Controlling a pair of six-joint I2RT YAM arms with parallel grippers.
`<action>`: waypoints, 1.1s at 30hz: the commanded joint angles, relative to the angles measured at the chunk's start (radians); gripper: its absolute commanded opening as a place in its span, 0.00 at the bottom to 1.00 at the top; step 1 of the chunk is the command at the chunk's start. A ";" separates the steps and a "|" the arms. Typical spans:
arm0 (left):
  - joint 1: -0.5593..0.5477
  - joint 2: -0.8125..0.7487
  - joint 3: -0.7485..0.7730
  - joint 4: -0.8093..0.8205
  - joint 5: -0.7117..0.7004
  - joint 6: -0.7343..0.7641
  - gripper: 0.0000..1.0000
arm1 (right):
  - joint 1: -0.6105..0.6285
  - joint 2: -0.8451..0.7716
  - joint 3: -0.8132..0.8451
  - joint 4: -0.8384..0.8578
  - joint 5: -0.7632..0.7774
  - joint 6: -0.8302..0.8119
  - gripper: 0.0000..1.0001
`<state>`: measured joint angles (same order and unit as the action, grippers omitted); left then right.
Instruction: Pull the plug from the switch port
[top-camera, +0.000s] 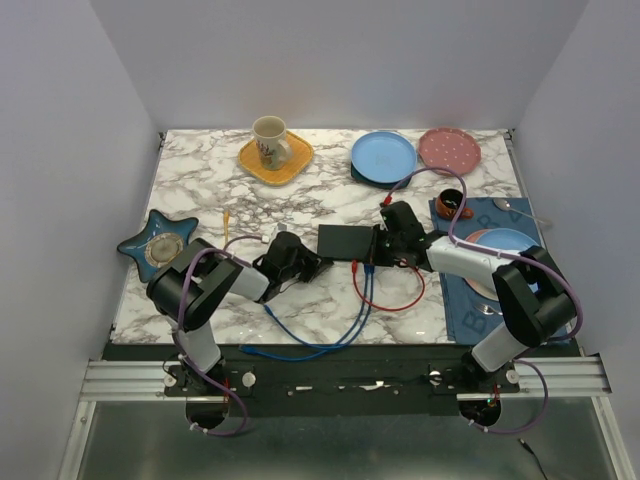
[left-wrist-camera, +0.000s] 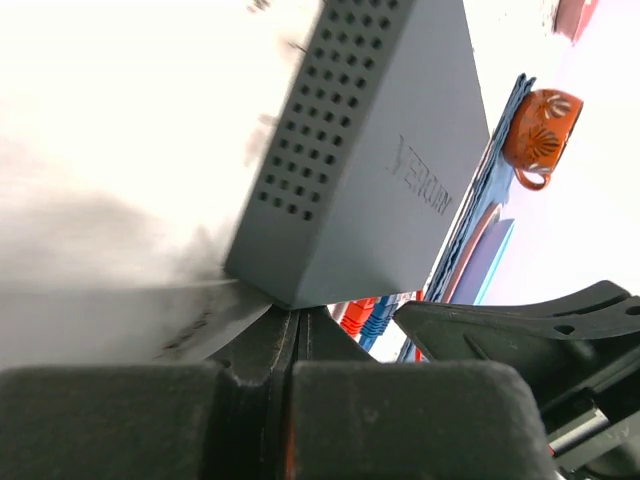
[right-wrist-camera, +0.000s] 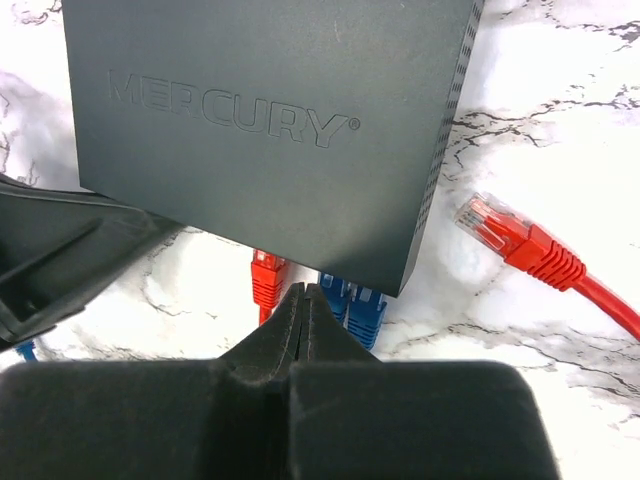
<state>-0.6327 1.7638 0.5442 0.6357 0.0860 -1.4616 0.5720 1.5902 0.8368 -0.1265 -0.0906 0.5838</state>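
Observation:
The flat black switch box (top-camera: 343, 240) lies mid-table, marked MERCURY in the right wrist view (right-wrist-camera: 270, 120). A red plug (right-wrist-camera: 266, 278) and two blue plugs (right-wrist-camera: 365, 312) sit in ports on its near long edge; they also show in the top view (top-camera: 361, 267). My right gripper (right-wrist-camera: 305, 290) is shut and empty, its tips at that edge between the red plug and the blue plugs. My left gripper (left-wrist-camera: 295, 315) is shut and empty, its tips against the box's near left corner (left-wrist-camera: 290, 290). In the top view the left gripper (top-camera: 318, 263) and right gripper (top-camera: 378, 245) flank the box.
A loose red plug (right-wrist-camera: 505, 238) lies right of the box. Red and blue cables (top-camera: 300, 335) loop toward the near edge. A star dish (top-camera: 158, 243), a mug on a yellow plate (top-camera: 270, 140), a blue plate (top-camera: 383, 157), a pink plate (top-camera: 449, 149), an orange cup (top-camera: 449, 203) and a blue placemat (top-camera: 470, 300) surround it.

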 joint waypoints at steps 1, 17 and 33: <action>0.044 -0.021 -0.049 -0.182 0.003 0.086 0.00 | 0.000 -0.024 -0.007 -0.036 0.064 -0.010 0.01; 0.136 0.092 0.198 -0.332 0.058 0.165 0.00 | -0.001 0.090 0.117 -0.085 0.095 -0.027 0.01; 0.159 -0.064 0.158 -0.328 0.119 0.270 0.77 | -0.003 0.164 0.280 -0.117 0.065 -0.021 0.01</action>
<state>-0.4477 1.6905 0.7353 0.2745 0.1516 -1.2144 0.5720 1.6745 1.0634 -0.2306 0.0040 0.5499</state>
